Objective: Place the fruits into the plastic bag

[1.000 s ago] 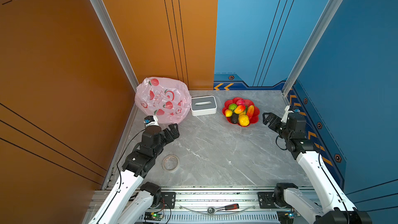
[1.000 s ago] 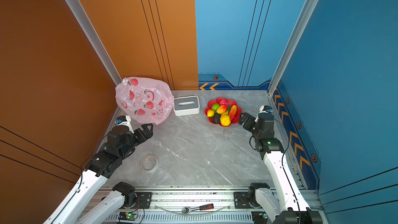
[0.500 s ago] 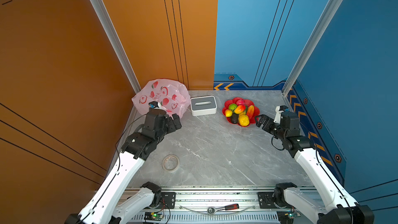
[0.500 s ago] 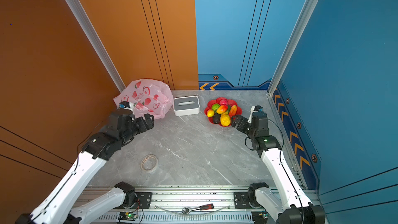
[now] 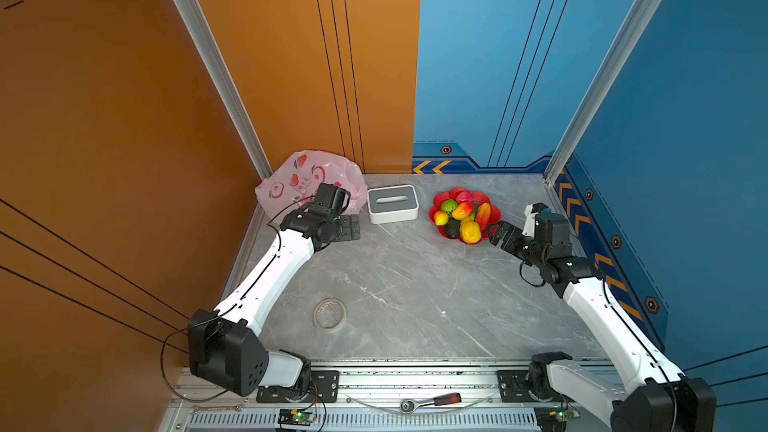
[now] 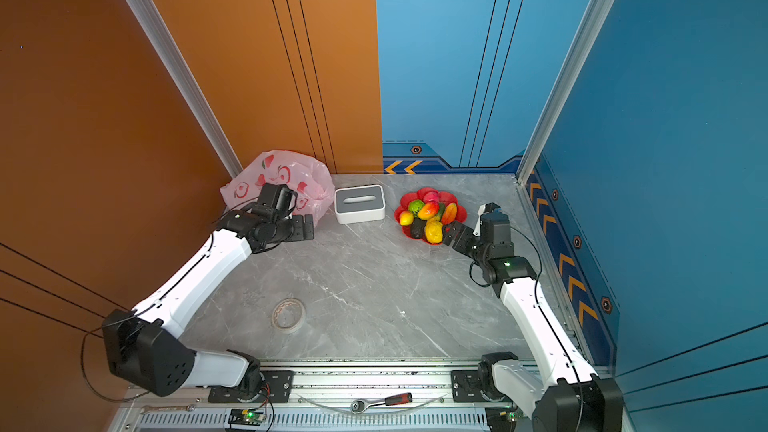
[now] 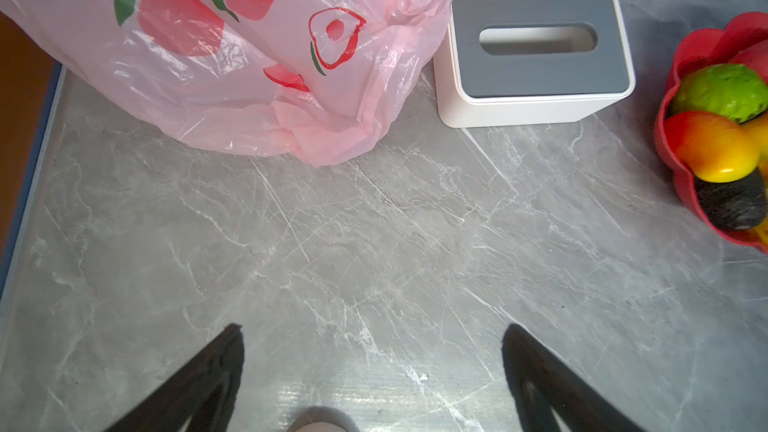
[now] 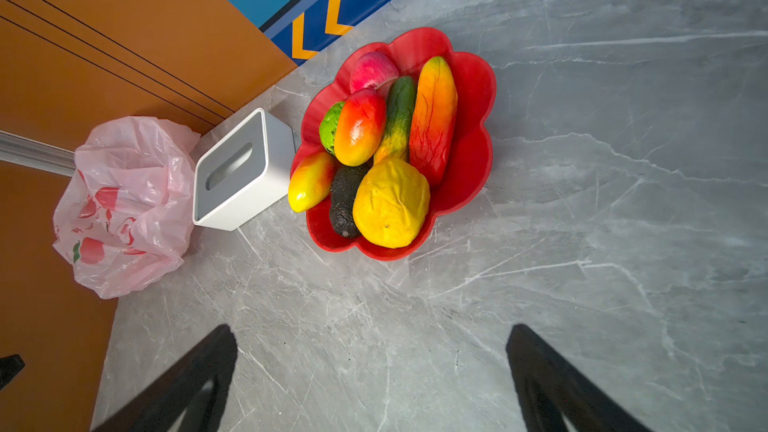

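The fruits lie piled in a red flower-shaped dish: yellow-red mango shapes, a green round one, a dark avocado and a pink one. The pale-pink plastic bag sits crumpled in the back left corner. My left gripper is open and empty, high over the table just in front of the bag. My right gripper is open and empty, a short way from the dish's near right rim.
A white-and-grey tissue box stands between bag and dish. A tape roll lies on the grey marble table nearer the front. A red-handled ratchet rests on the front rail. Walls close in the left, back and right.
My left arm has reached forward, bringing its gripper up to the front of the bag. My right gripper has moved closer to the dish. Both have stayed open.
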`<state>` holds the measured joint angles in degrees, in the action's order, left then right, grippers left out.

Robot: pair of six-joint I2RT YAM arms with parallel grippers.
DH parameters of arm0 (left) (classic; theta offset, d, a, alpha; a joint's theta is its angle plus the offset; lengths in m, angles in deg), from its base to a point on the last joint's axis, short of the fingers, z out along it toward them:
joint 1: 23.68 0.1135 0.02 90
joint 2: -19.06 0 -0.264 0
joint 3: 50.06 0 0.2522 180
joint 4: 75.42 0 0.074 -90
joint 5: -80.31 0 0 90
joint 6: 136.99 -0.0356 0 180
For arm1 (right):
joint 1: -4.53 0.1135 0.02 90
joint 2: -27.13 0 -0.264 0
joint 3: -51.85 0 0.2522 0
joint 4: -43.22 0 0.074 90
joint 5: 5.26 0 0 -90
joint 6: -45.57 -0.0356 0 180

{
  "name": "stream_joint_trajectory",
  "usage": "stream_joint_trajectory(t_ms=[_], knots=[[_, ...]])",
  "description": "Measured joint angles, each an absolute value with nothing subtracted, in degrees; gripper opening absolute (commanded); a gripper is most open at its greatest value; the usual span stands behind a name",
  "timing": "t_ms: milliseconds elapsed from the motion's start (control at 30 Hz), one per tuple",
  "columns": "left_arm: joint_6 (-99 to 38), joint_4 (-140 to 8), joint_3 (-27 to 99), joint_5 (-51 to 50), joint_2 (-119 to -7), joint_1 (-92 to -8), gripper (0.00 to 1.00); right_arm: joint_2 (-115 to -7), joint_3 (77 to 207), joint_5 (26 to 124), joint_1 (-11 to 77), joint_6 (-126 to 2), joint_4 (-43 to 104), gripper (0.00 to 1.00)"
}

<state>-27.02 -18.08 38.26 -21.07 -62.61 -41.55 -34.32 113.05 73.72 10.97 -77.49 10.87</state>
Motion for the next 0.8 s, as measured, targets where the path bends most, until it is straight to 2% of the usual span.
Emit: stream_joint_trajectory(t_ms=[600, 800], knots=[[-44.6, -16.4, 56.7, -36.5, -94.7, -44.0, 0.98, -36.5, 113.1, 71.1, 11.3, -78.0, 11.0, 1.00], [-46.4, -16.2, 58.6, -41.3, -99.3, -44.7, 0.98, -36.3, 113.0, 71.0, 11.3, -77.9, 11.0, 1.00]])
